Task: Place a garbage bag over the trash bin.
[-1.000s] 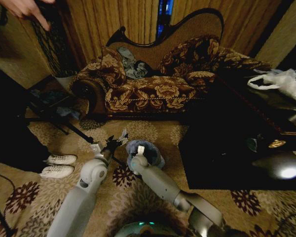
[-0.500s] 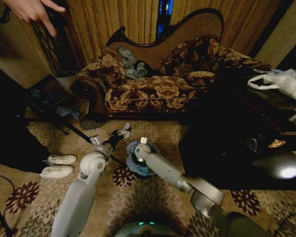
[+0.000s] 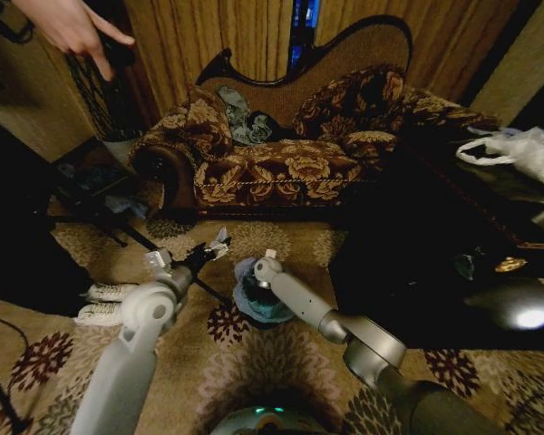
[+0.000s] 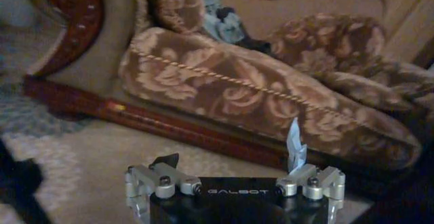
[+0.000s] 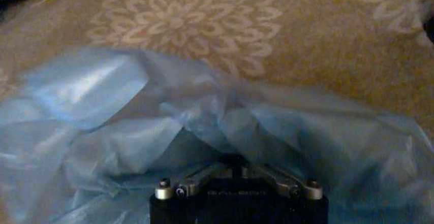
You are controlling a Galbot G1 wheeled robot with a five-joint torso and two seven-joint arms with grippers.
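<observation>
Bag (image 3: pixel 257 294) sits on the carpet (image 3: pixel 281 353) just ahead of the robot, pale blue film bunched over the trash bin (image 3: pixel 254 288), whose dark mouth shows through the middle of the crumple.

Right gripper (image 5: pixel 236 164) is down in the film. In the right wrist view the fingers converge to a point with plastic folded up around and over them; looks like a pinch on the garbage bag, fingers pressed together on the film. Bag lies directly ahead of and around this gripper, no gap.

Left gripper (image 4: pixel 234 170) hangs above the carpet, beside the bag on its left, pointed toward the sofa (image 3: pixel 281 163). Fingers spread wide, nothing between them, though a pale scrap clings to one fingertip (image 4: pixel 296 148).

Key relation: bin opening faces up, its axis vertical, sitting right under the right gripper. Right arm is the nearer one and already in contact; left gripper is near but apart from the film.
</observation>
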